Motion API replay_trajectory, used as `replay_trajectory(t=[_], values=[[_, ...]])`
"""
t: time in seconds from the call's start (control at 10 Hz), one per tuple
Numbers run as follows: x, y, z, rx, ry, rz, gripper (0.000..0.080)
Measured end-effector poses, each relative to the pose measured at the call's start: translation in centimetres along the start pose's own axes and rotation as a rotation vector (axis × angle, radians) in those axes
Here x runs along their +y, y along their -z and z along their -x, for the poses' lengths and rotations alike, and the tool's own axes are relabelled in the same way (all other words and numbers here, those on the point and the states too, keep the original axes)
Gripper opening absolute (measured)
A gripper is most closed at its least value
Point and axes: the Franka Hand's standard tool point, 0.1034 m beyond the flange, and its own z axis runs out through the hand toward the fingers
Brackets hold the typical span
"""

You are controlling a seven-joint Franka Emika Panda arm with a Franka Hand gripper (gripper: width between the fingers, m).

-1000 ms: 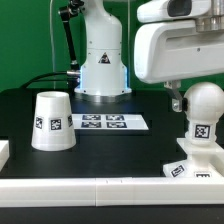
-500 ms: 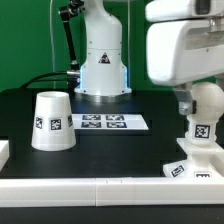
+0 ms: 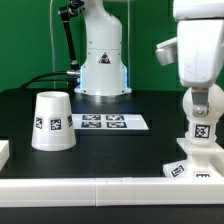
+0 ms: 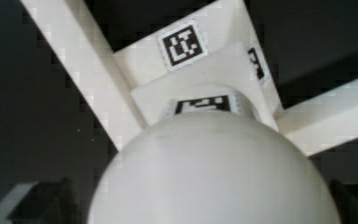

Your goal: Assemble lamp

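Your gripper [image 3: 203,94] sat right over the bulb [image 3: 208,104] on the base [image 3: 195,155], open. An off-axis twist risked jamming it or tipping the base.

Shade [image 3: 52,120]: matte white; black-and-white square tags around side.
Bulb [image 3: 203,100]: plain matte white; black-and-white tag on white stem beneath.
Base [image 3: 196,158]: white; black-and-white tag on flat corner; wrist view shows two such tags.
Marker board [image 3: 103,122]: white, two rows of black square tags.
Table [image 3: 120,150]: black.
Front rail [image 3: 100,190]: white.
Backdrop [image 3: 30,40]: green.
Robot arm [image 3: 100,50]: glossy white.
Cable [image 3: 68,40]: black.
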Motion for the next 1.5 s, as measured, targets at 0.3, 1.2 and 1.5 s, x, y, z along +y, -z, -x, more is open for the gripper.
replay_trajectory(t=[0.3,1.2,1.5], values=[[-0.08,-0.22,-0.02,-0.022,0.170,0.007,0.0698],[0.03,-0.45,0.64,-0.031,0.035,0.011,0.0576],[-0.02,-0.51,0.61,-0.020,-0.241,0.013,0.0577]])
